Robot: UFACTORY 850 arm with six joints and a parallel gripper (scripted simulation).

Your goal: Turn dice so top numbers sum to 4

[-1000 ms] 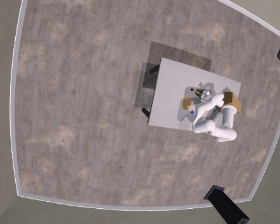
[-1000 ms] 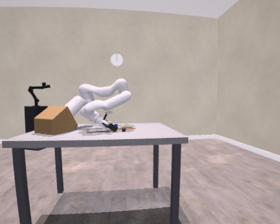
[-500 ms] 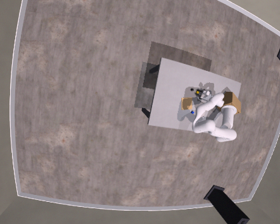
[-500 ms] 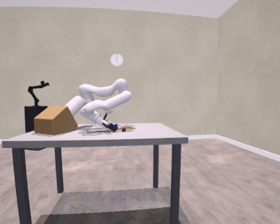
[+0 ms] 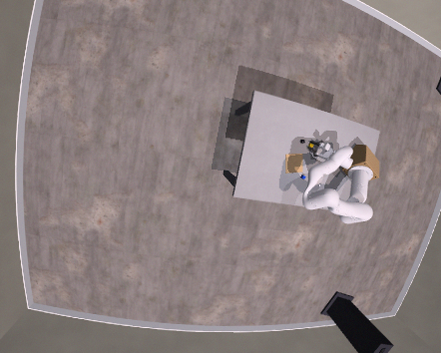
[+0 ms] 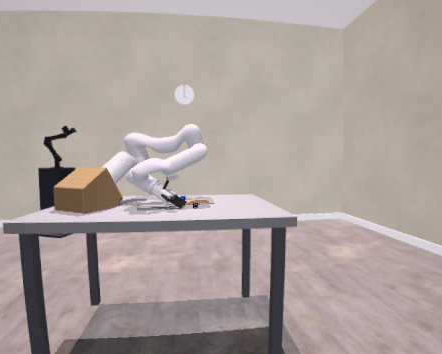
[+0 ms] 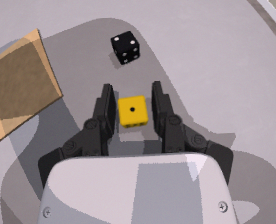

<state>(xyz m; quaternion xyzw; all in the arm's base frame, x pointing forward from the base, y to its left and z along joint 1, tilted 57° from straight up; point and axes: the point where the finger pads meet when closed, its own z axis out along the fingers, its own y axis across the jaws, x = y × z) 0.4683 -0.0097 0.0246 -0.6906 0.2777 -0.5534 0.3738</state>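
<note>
My gripper is low over the table, and its fingers stand open on either side of a yellow die. The die lies flat on the bare table with one pip up, and a small gap shows at each side. A black die lies on the table just beyond the fingertips. The tan mat lies flat to the left, apart from both dice. A blue die sits near the mat's edge; I cannot tell whether it is on the mat.
A brown cardboard box stands on the table beside the arm's base. The table's far edge curves past at the top right of the wrist view. A black stand stands behind the table.
</note>
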